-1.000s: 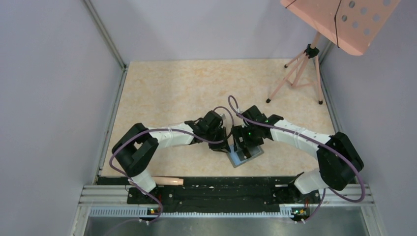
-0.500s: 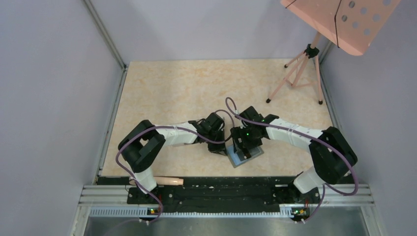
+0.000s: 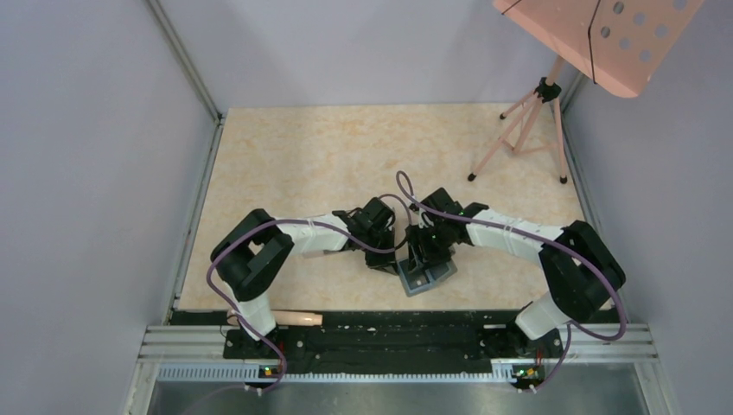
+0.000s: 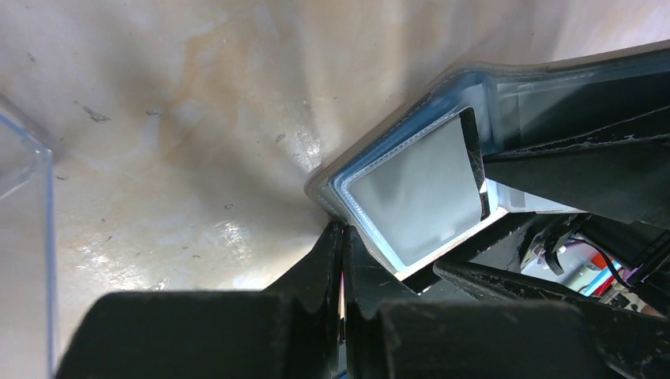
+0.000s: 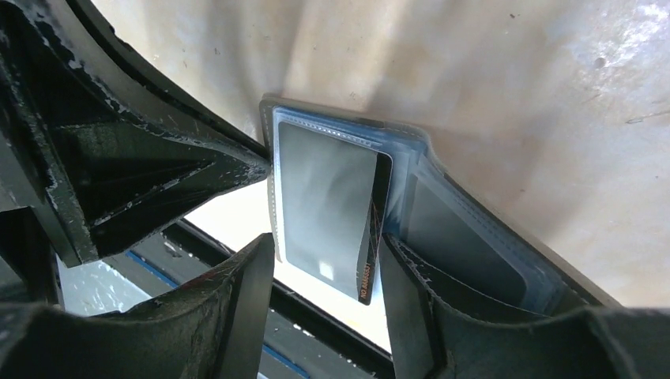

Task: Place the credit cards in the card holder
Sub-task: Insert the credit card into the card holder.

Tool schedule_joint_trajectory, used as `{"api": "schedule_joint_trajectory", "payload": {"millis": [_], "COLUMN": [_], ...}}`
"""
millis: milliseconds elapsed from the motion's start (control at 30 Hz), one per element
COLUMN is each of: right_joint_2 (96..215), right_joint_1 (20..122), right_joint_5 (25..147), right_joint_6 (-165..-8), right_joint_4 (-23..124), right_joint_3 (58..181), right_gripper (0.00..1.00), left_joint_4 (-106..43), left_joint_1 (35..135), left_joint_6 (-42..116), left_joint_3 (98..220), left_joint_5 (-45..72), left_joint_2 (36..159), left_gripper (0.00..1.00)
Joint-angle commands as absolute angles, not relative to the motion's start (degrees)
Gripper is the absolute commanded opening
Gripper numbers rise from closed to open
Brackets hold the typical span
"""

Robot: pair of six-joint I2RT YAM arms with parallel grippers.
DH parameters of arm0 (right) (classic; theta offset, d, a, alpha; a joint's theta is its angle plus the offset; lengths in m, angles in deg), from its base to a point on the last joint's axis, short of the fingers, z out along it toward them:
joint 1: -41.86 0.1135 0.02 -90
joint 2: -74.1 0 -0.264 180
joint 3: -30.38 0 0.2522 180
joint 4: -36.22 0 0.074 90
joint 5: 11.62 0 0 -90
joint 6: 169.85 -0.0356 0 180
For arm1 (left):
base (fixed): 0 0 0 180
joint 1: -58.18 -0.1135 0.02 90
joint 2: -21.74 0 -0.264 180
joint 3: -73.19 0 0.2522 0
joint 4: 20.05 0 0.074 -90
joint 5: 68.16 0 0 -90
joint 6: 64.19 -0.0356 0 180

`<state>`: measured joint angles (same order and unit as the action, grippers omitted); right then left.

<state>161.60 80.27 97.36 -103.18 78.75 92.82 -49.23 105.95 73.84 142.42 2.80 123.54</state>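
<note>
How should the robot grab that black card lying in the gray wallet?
Probably by its two long edges, coming down from above. The thin black rectangular card lies flat on the open gray bifold wallet, one long edge seemingly tucked under a clear pocket, the orange-printed edge free. The open right gripper straddles it, which suits that grip.

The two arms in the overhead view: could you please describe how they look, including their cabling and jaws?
Both the left arm and the right arm have white link covers between bulky black joint housings. A thin purple cable loops loosely along each arm. The wrist views show matte black, wedge-shaped jaws, scuffed with pale scratches along their edges.
</note>
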Motion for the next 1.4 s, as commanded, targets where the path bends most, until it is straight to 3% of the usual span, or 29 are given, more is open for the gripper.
{"api": "schedule_joint_trajectory", "payload": {"millis": [0,233,633,1133,1267,1367], "right_joint_2": [158.2,152.7,151.3,156.9,155.7,154.1], "right_joint_1": [81.0,77.4,64.8,64.2,64.2,64.2], "right_joint_5": [97.4,90.5,92.4,97.3,99.4,101.7], "right_joint_6": [-105.1,-103.9,-100.6,-101.2,-101.6,-102.3], "right_joint_4": [76.4,80.2,82.3,78.5,78.4,78.5], "right_joint_3": [93.5,94.3,90.0,86.4,86.7,87.1], "right_gripper": [0.52,0.61,0.62,0.61,0.57,0.45], "left_joint_4": [-49.5,-51.2,-51.1,-51.2,-51.2,-51.2], "left_joint_1": [106.1,106.1,106.2,106.3,106.3,106.4], "left_joint_6": [72.5,71.8,71.6,71.4,71.4,71.3], "left_joint_3": [144.2,143.9,144.5,144.8,145.1,145.2], "left_joint_5": [4.7,6.0,5.4,5.1,5.0,4.9], "left_joint_2": [123.9,122.7,123.9,124.4,124.9,125.1], "left_gripper": [0.03,0.04,0.05,0.05,0.04,0.04]}}
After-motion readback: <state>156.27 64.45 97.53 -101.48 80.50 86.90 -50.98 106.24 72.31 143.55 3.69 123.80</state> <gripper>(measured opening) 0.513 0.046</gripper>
